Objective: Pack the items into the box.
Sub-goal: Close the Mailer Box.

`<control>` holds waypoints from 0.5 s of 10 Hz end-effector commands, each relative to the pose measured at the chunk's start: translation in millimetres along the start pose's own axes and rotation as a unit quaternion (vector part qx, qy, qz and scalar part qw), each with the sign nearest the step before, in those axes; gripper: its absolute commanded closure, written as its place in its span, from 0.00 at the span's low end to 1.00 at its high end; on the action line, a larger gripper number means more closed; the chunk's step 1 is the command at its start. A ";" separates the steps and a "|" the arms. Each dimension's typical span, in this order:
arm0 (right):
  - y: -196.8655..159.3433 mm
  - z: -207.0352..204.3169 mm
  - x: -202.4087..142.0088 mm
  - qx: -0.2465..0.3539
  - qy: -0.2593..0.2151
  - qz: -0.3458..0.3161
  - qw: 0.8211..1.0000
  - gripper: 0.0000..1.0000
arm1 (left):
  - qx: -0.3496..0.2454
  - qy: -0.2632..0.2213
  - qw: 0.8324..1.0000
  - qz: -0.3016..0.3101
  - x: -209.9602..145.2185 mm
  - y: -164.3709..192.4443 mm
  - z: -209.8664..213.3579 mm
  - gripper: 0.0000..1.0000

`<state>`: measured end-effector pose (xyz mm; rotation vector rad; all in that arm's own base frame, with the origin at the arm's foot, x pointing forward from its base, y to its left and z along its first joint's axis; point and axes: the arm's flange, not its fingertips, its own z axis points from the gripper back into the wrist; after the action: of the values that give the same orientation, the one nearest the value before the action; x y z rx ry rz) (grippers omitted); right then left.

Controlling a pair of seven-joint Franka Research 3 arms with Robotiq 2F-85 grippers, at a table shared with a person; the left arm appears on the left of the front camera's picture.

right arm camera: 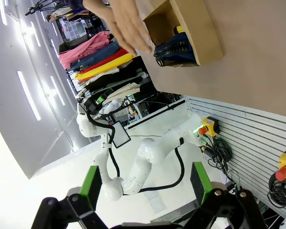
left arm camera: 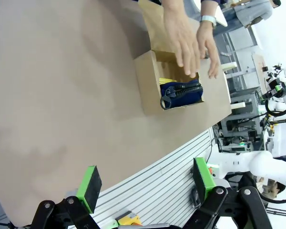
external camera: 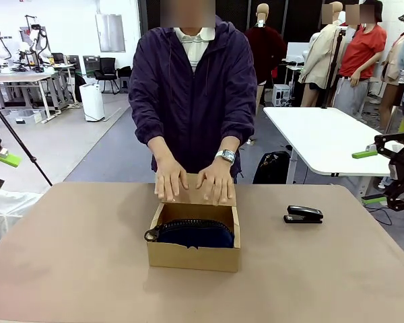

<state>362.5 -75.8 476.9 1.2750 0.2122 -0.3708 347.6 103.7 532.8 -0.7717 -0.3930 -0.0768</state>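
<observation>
Your left gripper (left arm camera: pixel 147 183) hangs off the table's left edge, fingers spread wide. At mid-table the box (external camera: pixel 194 257) holds the navy pouch (external camera: pixel 192 234) with the yellow knife (left arm camera: pixel 166 80) beside it, and the person's hands (external camera: pixel 170 182) hover above it. Past the black stapler (external camera: pixel 303 214), your right gripper (external camera: pixel 369 176) is spread too.

The pouch (external camera: pixel 192 233) lies in the box (external camera: pixel 192 257) on the table (external camera: pixel 81 269), a person's hands (external camera: pixel 170 180) hover above the box, and a stapler (external camera: pixel 303 214) sits to its right.
</observation>
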 end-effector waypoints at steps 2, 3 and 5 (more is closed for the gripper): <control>3.9 2.0 -1.1 -0.003 0.002 0.000 1.000 0.00 | 0.000 0.006 1.000 -0.007 -0.6 3.3 3.3 0.00; 3.9 2.0 -1.1 -0.003 0.002 0.000 1.000 0.00 | 0.000 0.006 1.000 -0.007 -0.6 3.3 3.3 0.00; 0.0 0.0 0.0 0.000 0.000 0.000 1.000 0.00 | 0.000 0.000 1.000 0.000 0.0 0.0 0.0 0.00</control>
<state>362.4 -75.7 476.6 1.2752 0.2129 -0.3712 347.6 103.7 532.8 -0.7717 -0.3930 -0.0770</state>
